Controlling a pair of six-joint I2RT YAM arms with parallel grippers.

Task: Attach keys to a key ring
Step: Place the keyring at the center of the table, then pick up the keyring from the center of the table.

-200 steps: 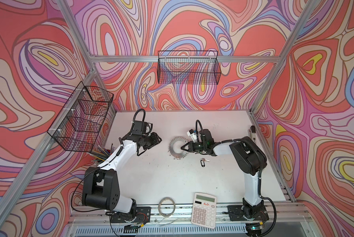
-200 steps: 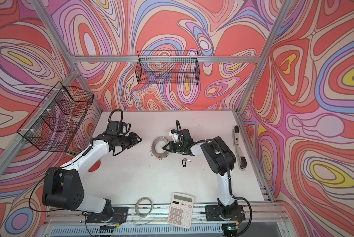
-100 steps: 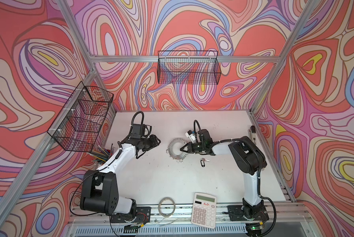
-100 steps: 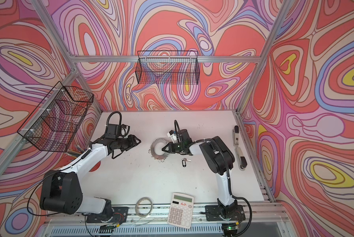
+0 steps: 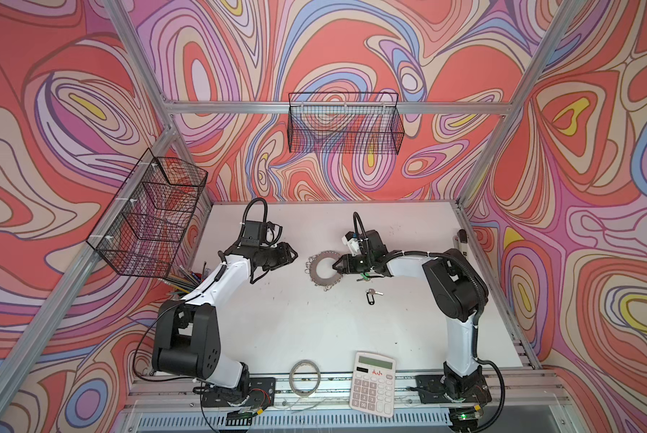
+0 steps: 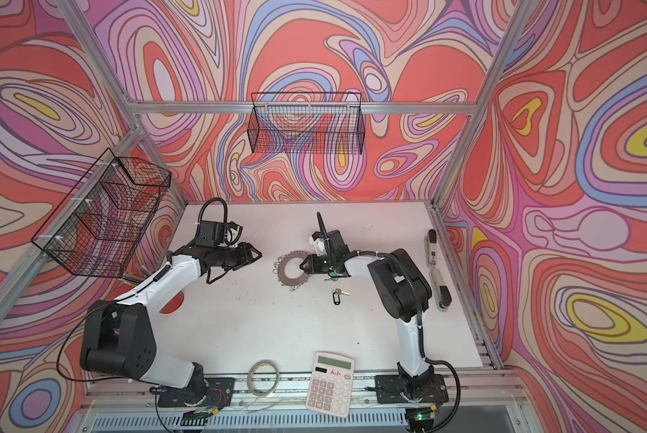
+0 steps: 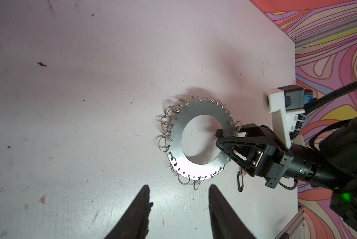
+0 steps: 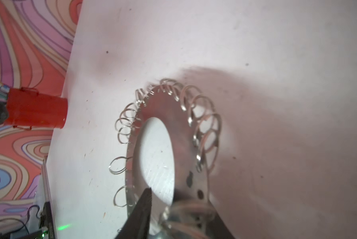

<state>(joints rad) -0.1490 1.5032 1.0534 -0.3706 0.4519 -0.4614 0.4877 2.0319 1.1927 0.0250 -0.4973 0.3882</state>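
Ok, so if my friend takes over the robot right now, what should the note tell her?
Left hand: open, empty, hovering a little way off the key ring.
Right hand: open, its fingers either side of the ring's rim.
Key ring: on the table, between the two hands.
Green-tagged key: mostly hidden under the right hand, right by the ring; cannot tell if it is clipped on.
Black-tagged key: loose on the table, apart from the ring.
Done: nothing for certain.
Left: check the green-tagged key, then clip on the black-tagged key.

Shiny flat metal key ring point(image 7: 176, 142)
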